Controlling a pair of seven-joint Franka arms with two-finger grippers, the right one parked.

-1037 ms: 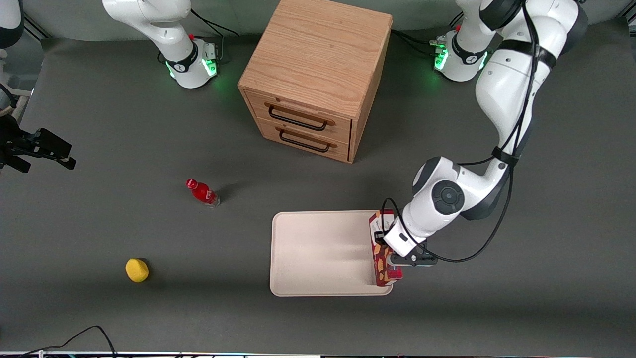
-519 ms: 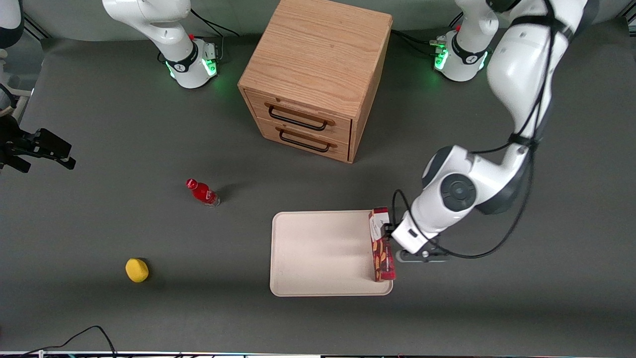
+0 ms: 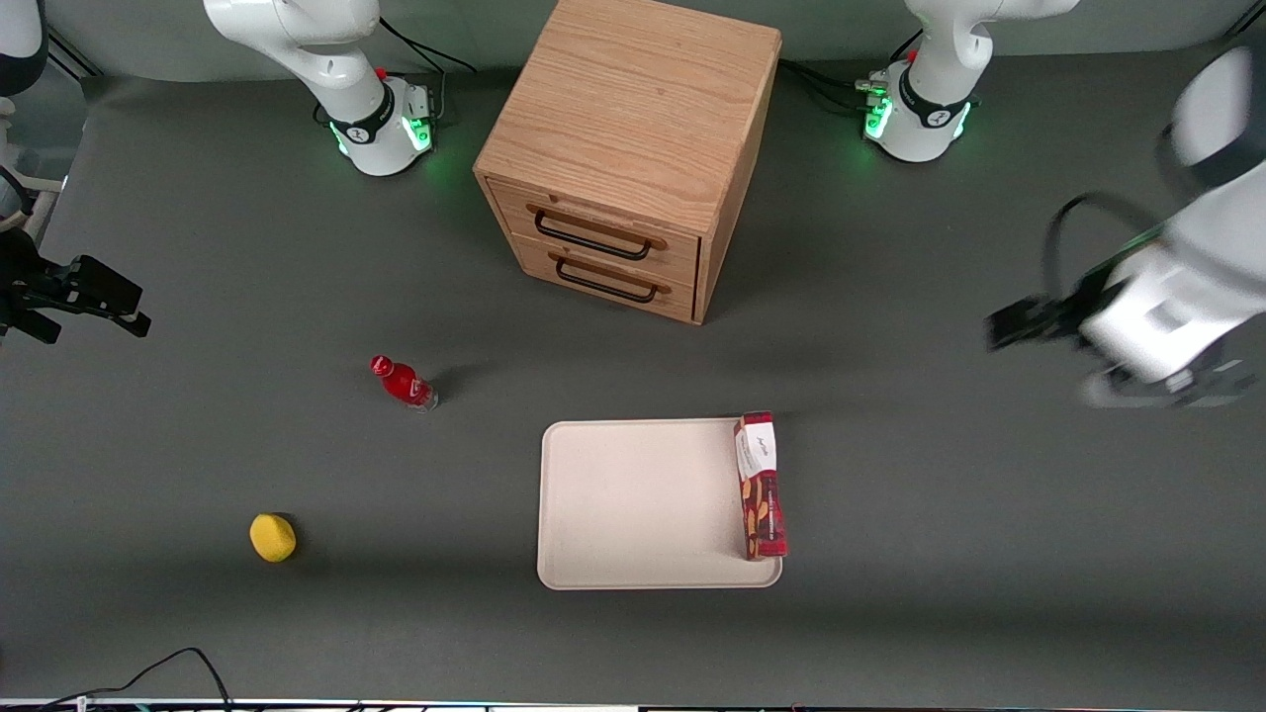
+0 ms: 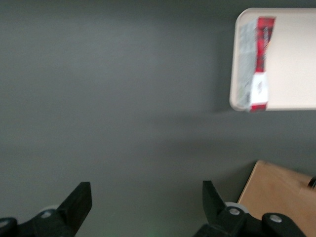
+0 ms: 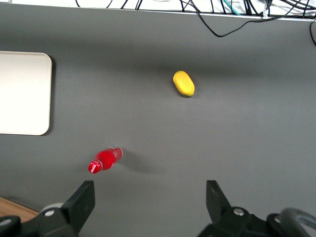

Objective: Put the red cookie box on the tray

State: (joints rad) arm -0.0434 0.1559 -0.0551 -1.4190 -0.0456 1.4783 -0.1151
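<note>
Left arm raised above the table [image 3: 198,247] at the working arm's end, well apart from the tray [image 3: 633,504] and blurred in the front view. Its gripper [image 4: 147,202] points down over bare table, jaws spread wide and holding nothing. The red cookie box [image 3: 761,487] lies flat on the tray, lengthwise along the tray edge nearest the working arm, white label end toward the wooden drawer cabinet [image 3: 633,148]. No part of the arm touches the box.
</note>
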